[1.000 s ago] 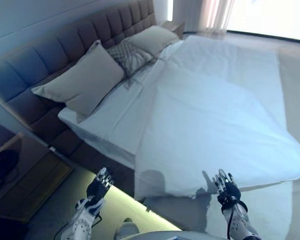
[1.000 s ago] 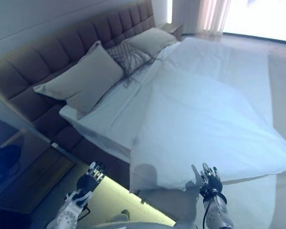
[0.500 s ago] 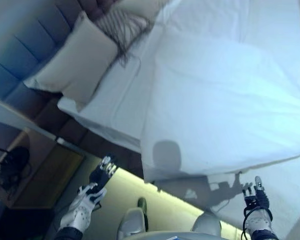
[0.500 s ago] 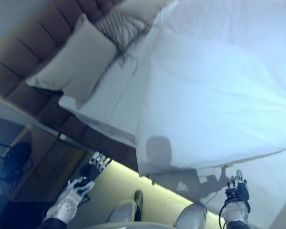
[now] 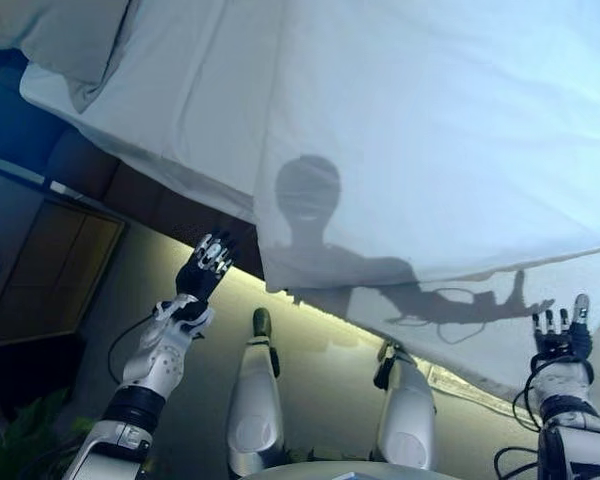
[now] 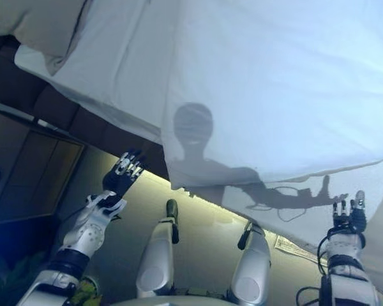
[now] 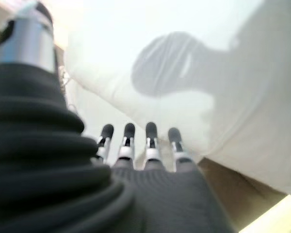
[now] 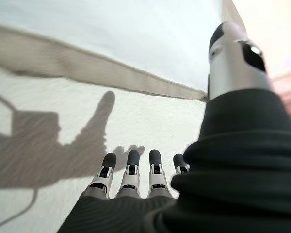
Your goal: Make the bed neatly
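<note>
L hand (image 5: 208, 266): raised off the bed's near side, just beside the duvet's (image 5: 430, 130) near-left corner, not touching; fingers straight, spread, holding nothing; forearm runs up from lower left.
R hand (image 5: 563, 335): low at far right, over the sheet (image 5: 540, 300) that hangs below the duvet edge; fingers straight, pointing up, empty; can't tell if tips touch cloth.
Vs 0.5 s ago: whole view tipped further down, so camera moved; headboard gone from view, only a corner of the pillow (image 5: 70, 35) left at top left. Both hands as open as before, R hand farther out to the right in view.
Duvet: white, spread flat on the bed, covers most of the view; near edge runs left-right, rising slightly twd the right; long axis runs away from the robot, up the view.
Bed side panel (image 5: 150, 205): dark, below the mattress at left.
Nightstand (image 5: 40, 270): far left, beside the bed.
</note>
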You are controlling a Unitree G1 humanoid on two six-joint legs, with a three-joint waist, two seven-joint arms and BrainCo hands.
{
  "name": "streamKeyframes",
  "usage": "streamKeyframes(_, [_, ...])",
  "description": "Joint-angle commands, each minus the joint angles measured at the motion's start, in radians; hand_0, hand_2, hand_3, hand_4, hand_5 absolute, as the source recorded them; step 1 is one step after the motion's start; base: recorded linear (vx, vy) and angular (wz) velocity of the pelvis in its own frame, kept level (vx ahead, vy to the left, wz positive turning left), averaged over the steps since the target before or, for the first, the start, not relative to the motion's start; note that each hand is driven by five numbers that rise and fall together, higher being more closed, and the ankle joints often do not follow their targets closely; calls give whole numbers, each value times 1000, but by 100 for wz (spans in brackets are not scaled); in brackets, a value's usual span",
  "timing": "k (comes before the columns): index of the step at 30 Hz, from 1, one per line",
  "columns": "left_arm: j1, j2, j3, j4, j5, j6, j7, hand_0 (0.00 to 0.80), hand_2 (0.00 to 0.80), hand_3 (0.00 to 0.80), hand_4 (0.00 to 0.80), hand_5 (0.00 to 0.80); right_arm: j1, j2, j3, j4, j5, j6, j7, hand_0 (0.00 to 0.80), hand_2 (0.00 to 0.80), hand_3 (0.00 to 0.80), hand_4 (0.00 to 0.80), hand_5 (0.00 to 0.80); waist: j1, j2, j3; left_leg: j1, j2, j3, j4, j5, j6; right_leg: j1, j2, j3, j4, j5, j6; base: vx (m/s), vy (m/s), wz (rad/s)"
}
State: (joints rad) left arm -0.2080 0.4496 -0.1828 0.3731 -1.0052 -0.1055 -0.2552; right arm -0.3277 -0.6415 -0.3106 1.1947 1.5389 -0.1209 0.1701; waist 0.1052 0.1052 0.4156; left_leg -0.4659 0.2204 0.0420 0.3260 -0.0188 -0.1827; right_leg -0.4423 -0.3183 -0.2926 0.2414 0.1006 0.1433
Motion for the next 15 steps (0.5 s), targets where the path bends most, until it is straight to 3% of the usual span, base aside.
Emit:
streamKeyframes(1, [-19, 79, 4, -63, -54, -50, -7, 0, 0, 0, 0, 0, -5, -58, -54, 36, 64, 37, 81, 0, 0, 0, 0, 0, 32, -26, -25, -107, 5, -89, 15, 88, -22, 14, -133, 49, 11, 41, 119, -37, -69, 8])
streamKeyframes(8, [-27, 125, 42, -89, -94, -46, -24, 0, 0, 0, 0, 0, -39, -128, -62, 68, 114, 96, 171, 0, 0, 0, 0, 0, 58, -20, -7, -134, -20, -93, -31, 107, -16, -24, -134, 44, 7, 42, 119, -36, -94, 4])
streamKeyframes(15, [-40, 118, 54, -106, -140, -39, -37, 0, 0, 0, 0, 0, -119, -190, -49, 92, 151, 137, 158, 0, 0, 0, 0, 0, 66, 12, 12, -153, -36, -95, -77, 140, -8, -77, -129, 40, 19, 43, 119, -8, -20, 5])
